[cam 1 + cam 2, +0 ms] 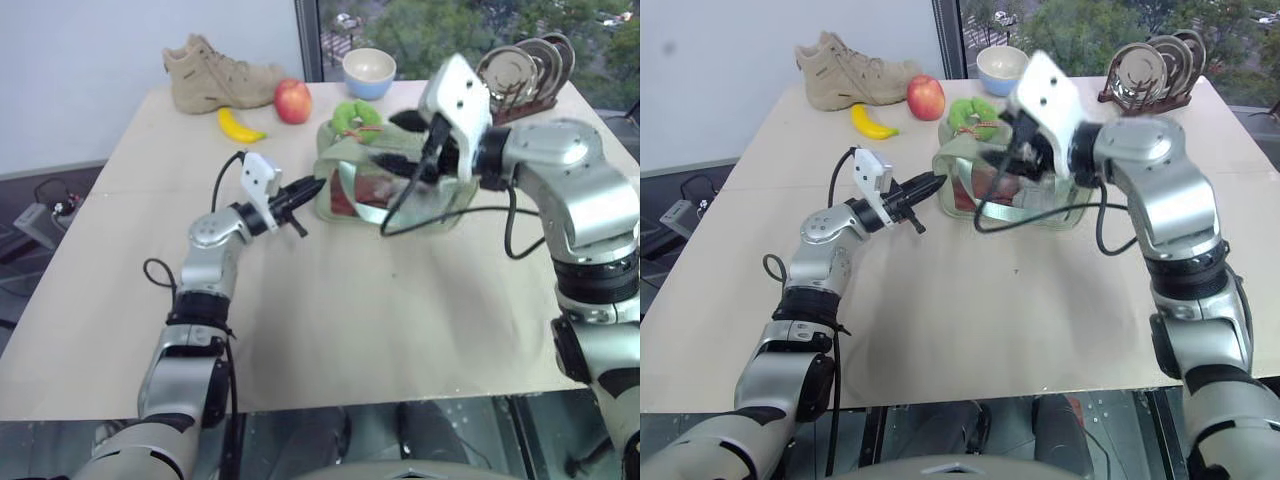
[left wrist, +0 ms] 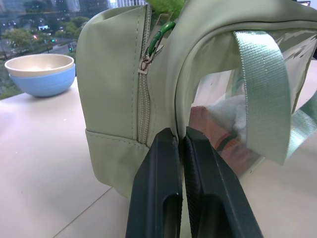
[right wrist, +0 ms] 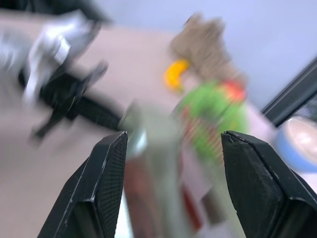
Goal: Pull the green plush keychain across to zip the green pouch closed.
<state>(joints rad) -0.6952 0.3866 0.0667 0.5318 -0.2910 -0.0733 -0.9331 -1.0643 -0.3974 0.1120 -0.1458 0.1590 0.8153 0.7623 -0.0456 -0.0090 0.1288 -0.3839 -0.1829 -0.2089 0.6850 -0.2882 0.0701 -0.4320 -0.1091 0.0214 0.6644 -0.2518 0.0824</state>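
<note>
Right fingers [image 3: 173, 183] apart above green pouch [image 1: 1040, 205], left's together beside it.

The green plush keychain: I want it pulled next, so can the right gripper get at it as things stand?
Probably yes. The right gripper is open above the green pouch, and the green plush keychain sits uncovered on the pouch's far end, with nothing between them.

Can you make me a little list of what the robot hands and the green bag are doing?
left gripper: shut, tips at the end of the green pouch, whether it pinches it cannot be told
right gripper: open, empty, above the pouch
green plush keychain: on the pouch's top, far-left end
behind the pouch: apple, banana, boot, bowl, plate rack
</note>
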